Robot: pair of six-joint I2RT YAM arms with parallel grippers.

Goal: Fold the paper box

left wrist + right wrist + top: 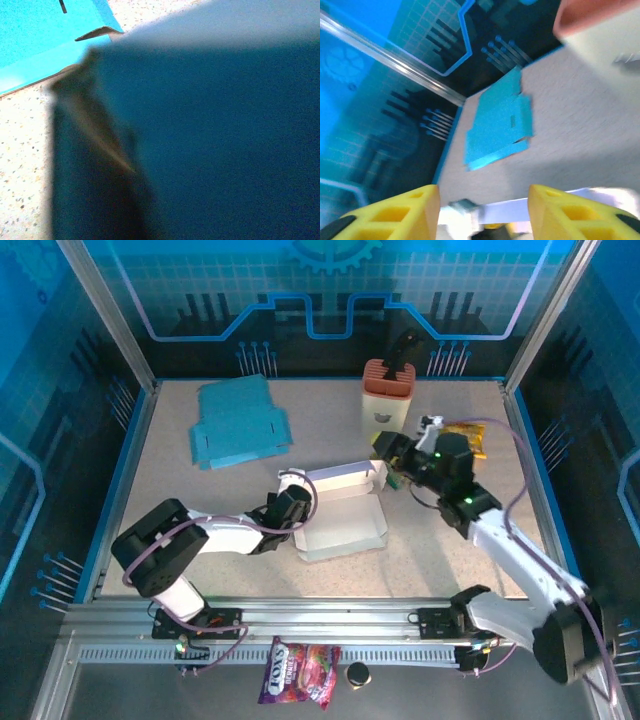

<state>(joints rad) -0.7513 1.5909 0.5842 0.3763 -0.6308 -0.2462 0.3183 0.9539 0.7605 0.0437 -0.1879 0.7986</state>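
Speckled table (180,490), blue-walled enclosure. I see the white paper box (345,530) at table centre, rear flap raised. The left gripper (298,505) is clamped on its left wall. The right gripper (485,210) stands parted and empty by the rear right corner.

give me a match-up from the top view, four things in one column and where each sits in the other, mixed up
Things:
1. white paper box
2. blue flat cardboard
3. canister with orange lid
4. pink candy bag

Places:
A. in front of the rail, off the near edge
B. back left of the table
C. middle of the table
D. back of the table, right of centre

Pairs: 1-C, 2-B, 3-D, 4-A
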